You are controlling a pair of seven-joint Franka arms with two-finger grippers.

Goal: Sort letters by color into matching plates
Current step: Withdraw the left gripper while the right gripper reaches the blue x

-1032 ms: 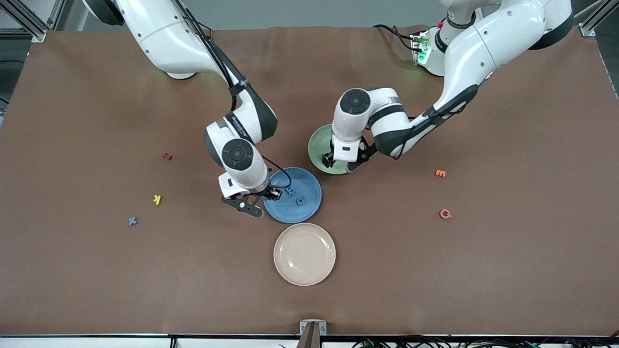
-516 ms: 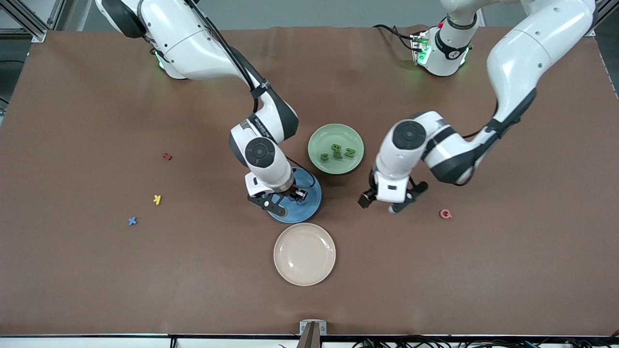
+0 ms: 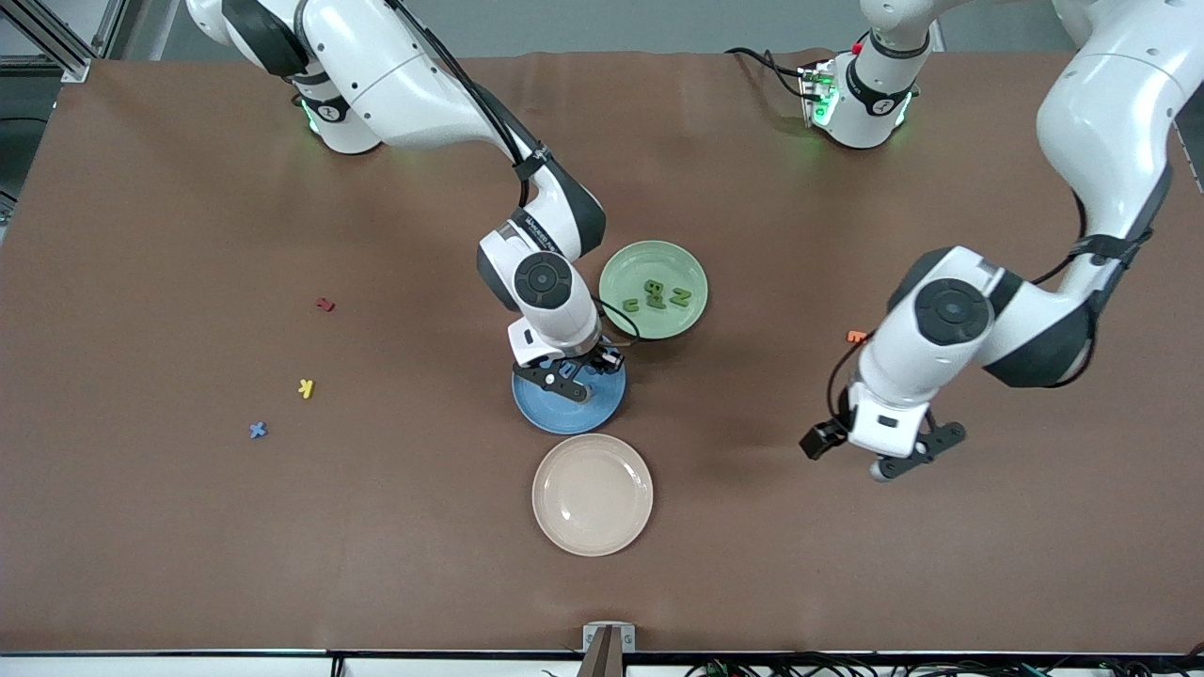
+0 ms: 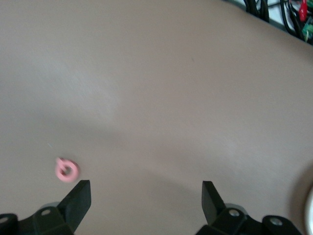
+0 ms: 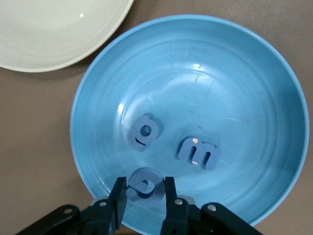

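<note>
A brown mat (image 3: 188, 527) covers the table. The right gripper (image 5: 144, 200) hangs over the blue plate (image 3: 536, 414), jaws pinching a blue letter (image 5: 143, 185). The right wrist view shows two more blue letters (image 5: 197, 152) lying in that plate just past the jaws; the front view hides them under the wrist. A cream plate (image 3: 592, 494) sits beside the blue one. The green plate (image 3: 625, 263) holds four green letters (image 3: 656, 296). The blue X (image 3: 258, 430) lies well apart on the mat.

The left gripper (image 4: 146, 196) hovers over bare mat, jaws spread and empty. Only its wrist view shows the pink Q (image 4: 67, 170) near one finger.
</note>
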